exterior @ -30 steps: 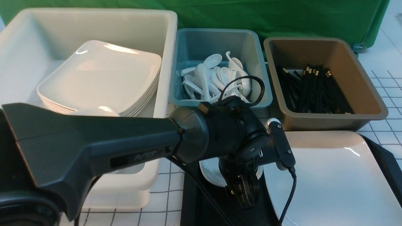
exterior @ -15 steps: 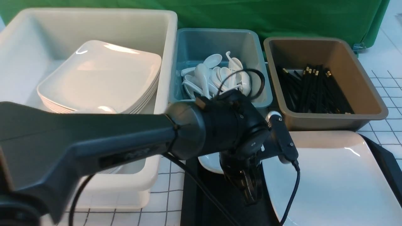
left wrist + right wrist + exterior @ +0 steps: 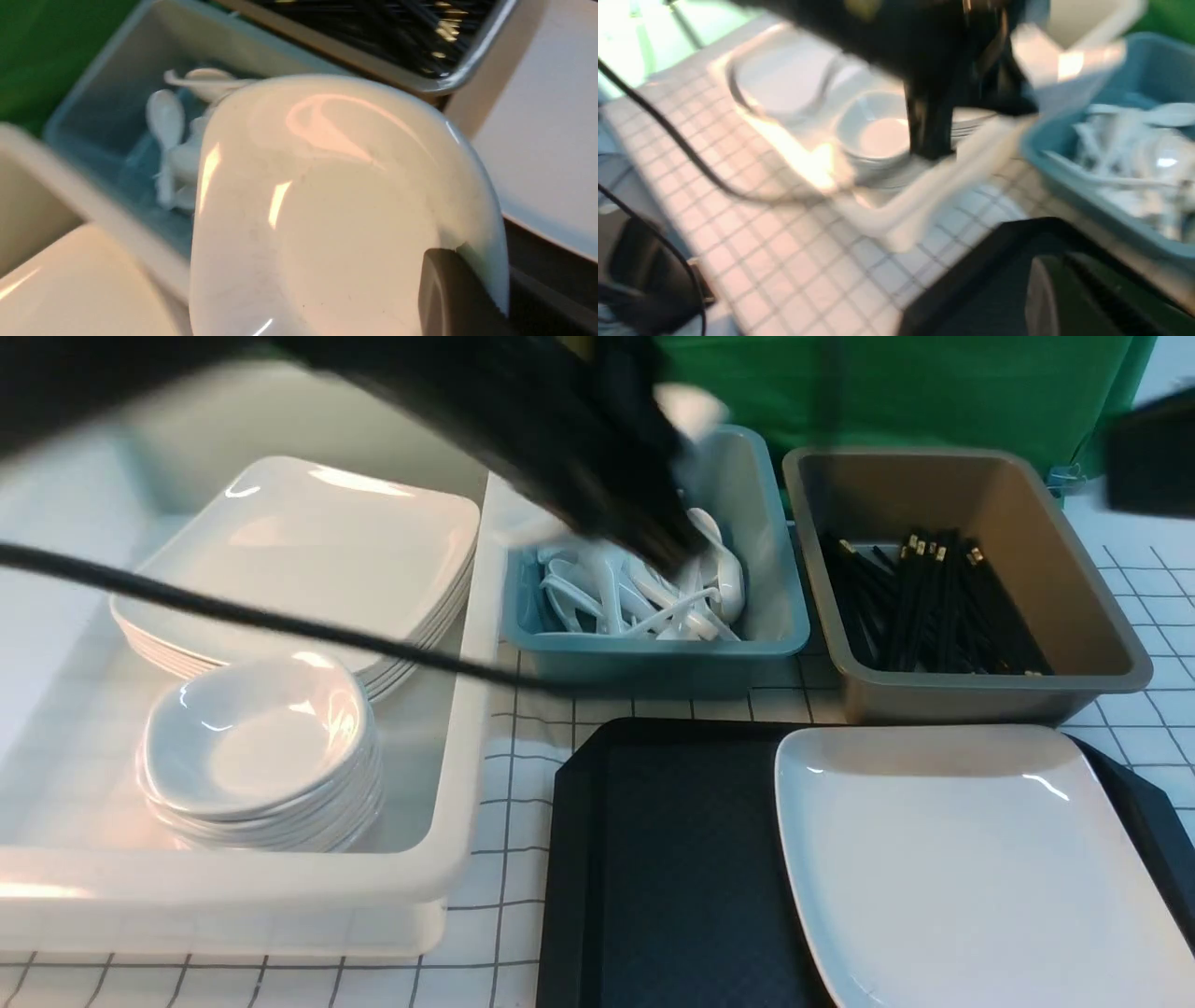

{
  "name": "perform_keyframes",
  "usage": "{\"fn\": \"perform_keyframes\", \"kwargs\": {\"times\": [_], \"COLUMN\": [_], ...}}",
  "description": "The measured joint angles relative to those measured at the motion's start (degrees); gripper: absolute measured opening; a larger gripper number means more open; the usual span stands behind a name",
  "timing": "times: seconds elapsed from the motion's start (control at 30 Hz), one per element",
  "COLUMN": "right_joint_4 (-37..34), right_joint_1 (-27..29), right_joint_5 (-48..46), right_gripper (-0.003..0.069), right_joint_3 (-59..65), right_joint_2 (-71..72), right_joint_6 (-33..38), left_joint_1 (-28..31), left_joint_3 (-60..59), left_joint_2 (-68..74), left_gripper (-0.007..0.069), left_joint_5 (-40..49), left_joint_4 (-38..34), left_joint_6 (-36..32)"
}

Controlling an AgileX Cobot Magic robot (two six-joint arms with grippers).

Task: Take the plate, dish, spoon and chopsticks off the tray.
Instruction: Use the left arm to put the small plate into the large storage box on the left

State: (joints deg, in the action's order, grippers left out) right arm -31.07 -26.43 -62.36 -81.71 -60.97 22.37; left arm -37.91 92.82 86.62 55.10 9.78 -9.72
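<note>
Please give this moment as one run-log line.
left hand: shut on dish, in air near teal tub | plate: on tray | right hand: shut

Black tray [image 3: 672, 859], glossy white plate [image 3: 971, 877]. There's a teal tub [image 3: 653, 663] and a brown tub [image 3: 980, 702]; the tabletop [image 3: 509, 896] is white with dark gridlines.

My left arm [image 3: 523, 420] reached in high from the left, a blurred streak ending above the teal tub [image 3: 653, 653]. Its left gripper [image 3: 460, 284] was clamped on the rim of the dish [image 3: 336, 200]. My right arm [image 3: 1153, 453] hung raised, well to the right of that tub, with the right gripper [image 3: 1069, 298] closed.
</note>
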Motion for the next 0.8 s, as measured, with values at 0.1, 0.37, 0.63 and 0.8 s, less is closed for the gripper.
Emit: {"fn": "perform_keyframes", "kwargs": {"times": [0.1,0.37,0.63,0.8], "right_joint_4": [-3.62,-4.42,-4.55,-4.50], "right_joint_1": [-0.35,-7.07,-9.13,-9.13], "right_joint_5": [-0.86,5.16,6.62,6.08], "right_gripper": [0.0008,0.0008,0.0008,0.0008], "right_joint_3": [0.00,0.00,0.00,0.00], "right_joint_2": [-4.69,-10.28,-10.76,-10.76], "right_joint_6": [1.06,1.56,1.76,1.76], "left_joint_1": [7.97,22.30,22.41,22.41], "left_joint_3": [-0.21,-11.81,-19.24,-19.76], "left_joint_2": [-3.28,-2.99,0.48,1.84], "left_gripper": [0.0008,0.0008,0.0076,0.0235], "left_joint_5": [7.27,9.11,2.99,3.03], "left_joint_4": [0.68,-3.25,-4.86,-4.87], "left_joint_6": [1.65,5.66,5.33,7.61]}}
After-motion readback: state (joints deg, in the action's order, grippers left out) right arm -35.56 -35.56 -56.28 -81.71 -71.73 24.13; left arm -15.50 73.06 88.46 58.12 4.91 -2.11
